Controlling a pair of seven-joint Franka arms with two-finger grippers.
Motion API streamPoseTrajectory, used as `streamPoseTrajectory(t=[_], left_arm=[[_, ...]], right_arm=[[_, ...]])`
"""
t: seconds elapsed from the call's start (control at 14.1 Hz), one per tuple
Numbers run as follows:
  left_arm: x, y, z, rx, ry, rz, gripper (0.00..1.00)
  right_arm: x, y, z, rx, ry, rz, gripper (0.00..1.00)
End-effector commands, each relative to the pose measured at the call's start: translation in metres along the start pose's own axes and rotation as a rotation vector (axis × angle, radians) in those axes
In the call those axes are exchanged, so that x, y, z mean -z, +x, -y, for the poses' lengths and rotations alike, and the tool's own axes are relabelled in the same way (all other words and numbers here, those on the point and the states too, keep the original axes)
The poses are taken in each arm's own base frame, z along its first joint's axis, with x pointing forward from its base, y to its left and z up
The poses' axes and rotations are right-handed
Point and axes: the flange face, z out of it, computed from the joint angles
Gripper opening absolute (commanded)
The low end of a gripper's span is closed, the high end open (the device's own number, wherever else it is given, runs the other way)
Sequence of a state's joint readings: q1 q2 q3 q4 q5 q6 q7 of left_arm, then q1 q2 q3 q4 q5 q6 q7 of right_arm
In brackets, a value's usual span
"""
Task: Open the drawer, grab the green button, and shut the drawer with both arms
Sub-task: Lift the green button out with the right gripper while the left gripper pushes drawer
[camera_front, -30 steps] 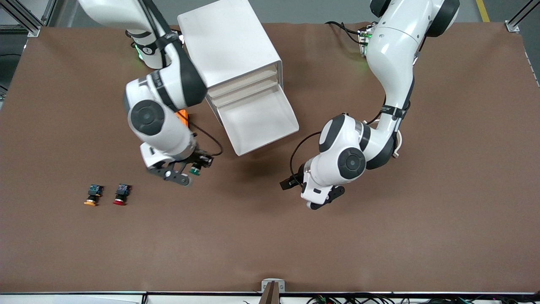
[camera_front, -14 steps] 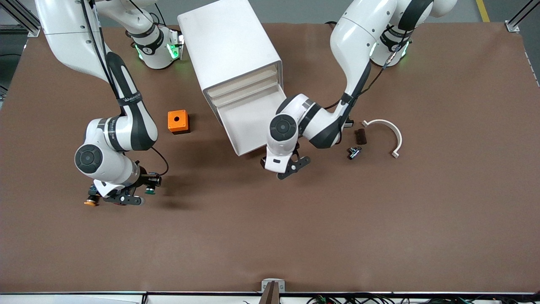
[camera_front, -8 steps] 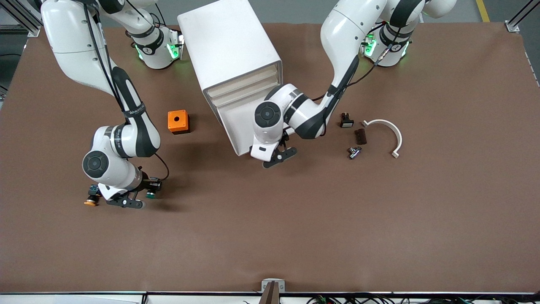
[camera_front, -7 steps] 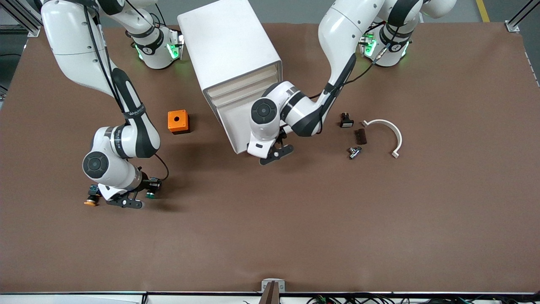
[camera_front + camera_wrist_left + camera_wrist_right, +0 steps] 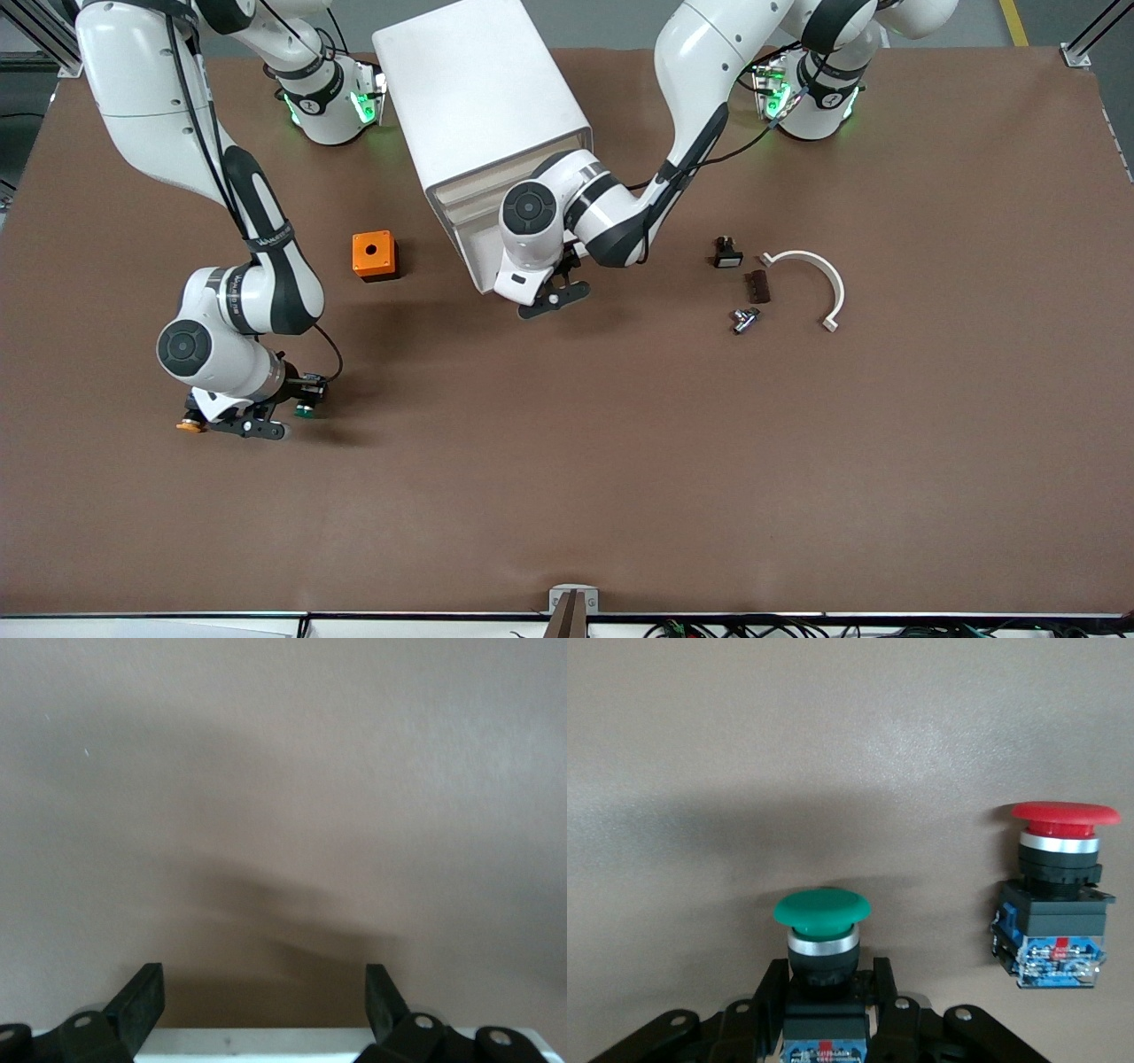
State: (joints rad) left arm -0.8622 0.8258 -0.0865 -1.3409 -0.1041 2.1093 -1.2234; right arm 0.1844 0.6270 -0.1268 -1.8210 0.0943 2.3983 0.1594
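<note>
The white cabinet [image 5: 478, 89] has its lowest drawer [image 5: 474, 257] partly pulled out, an empty shallow white tray. My left gripper [image 5: 555, 285] is open at the drawer's front edge, and that white edge [image 5: 257, 1041] lies between its fingers [image 5: 142, 997]. My right gripper [image 5: 282, 410] is shut on the green-capped button [image 5: 822, 914], also seen in the front view [image 5: 305, 410]. It holds the button low over the table, beside the red-capped button [image 5: 1057, 895]. I cannot tell whether the green button touches the table.
An orange-capped button [image 5: 188, 426] lies by my right gripper. An orange box [image 5: 375, 255] stands beside the cabinet toward the right arm's end. Toward the left arm's end lie a white curved piece [image 5: 819, 275] and small dark parts [image 5: 728, 253] [image 5: 756, 285] [image 5: 742, 320].
My left gripper has moved toward the cabinet and the drawer has slid farther in. My right gripper carried the green button to beside the red and orange ones and now nearly rests.
</note>
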Motion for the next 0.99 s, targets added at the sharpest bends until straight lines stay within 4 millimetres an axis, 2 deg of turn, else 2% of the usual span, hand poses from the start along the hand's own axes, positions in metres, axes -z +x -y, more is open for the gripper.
streamPoseTrajectory(t=[0.0, 0.35, 0.43, 0.5, 0.57, 0.92], left_arm=[[0.006, -0.017, 0.003, -0.006, 0.007, 0.026, 1.00], [-0.001, -0.027, 0.004, 0.034, -0.007, 0.114, 1.00], [-0.001, -0.030, 0.003, 0.040, -0.012, 0.134, 1.00], [-0.002, -0.033, 0.002, 0.052, -0.019, 0.158, 1.00], [-0.002, -0.034, 0.002, 0.064, -0.024, 0.176, 1.00], [-0.015, -0.040, 0.007, 0.119, -0.019, 0.263, 1.00]], right_arm=[[-0.003, 0.007, 0.002, 0.014, 0.017, -0.004, 0.03], [-0.003, 0.012, 0.002, 0.034, 0.018, -0.013, 0.05], [-0.002, 0.012, 0.002, 0.032, 0.020, -0.015, 0.19], [-0.002, 0.012, 0.004, 0.029, 0.022, -0.014, 0.49], [-0.001, 0.012, 0.005, 0.015, 0.030, -0.014, 0.99], [0.017, 0.018, 0.004, 0.018, 0.048, -0.026, 1.00]])
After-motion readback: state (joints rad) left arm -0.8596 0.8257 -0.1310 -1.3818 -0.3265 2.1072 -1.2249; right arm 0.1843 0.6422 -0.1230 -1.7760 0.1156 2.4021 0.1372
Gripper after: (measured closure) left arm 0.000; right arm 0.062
